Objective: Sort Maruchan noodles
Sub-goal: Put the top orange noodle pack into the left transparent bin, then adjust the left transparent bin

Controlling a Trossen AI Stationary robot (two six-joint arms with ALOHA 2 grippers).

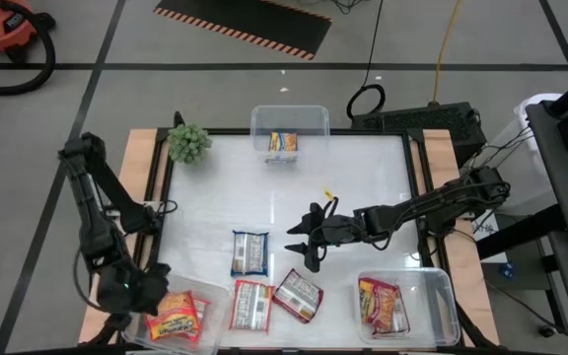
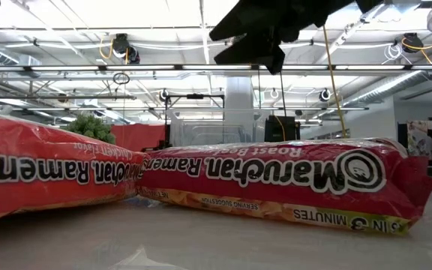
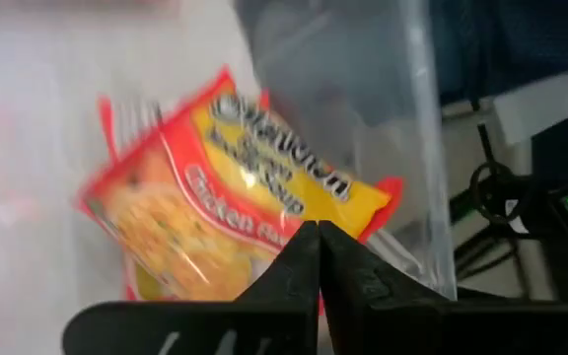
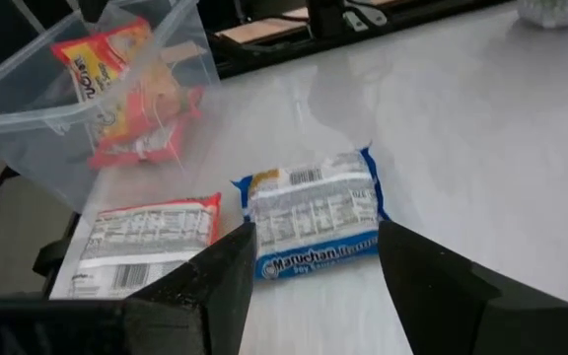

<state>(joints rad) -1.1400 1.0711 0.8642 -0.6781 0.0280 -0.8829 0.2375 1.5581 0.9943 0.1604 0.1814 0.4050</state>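
Note:
My left gripper is shut over the clear tub at the table's near left, which holds an orange-yellow packet. In the left wrist view its fingertips stand at that packet's edge. My right gripper is open above the middle of the table and holds nothing. A blue-and-white packet lies flat beyond its fingers. Two red-and-white packets lie flat near the front edge. They fill the low view. My left gripper's shut fingertips show in front of the orange-yellow packet's edge in the tub. I cannot tell whether they touch it. My right gripper touches nothing.
A clear tub at the near right holds red-and-yellow packets. A clear tub at the far edge holds one packet. A green plant stands at the far left corner. A small yellow tag is fixed to my right gripper.

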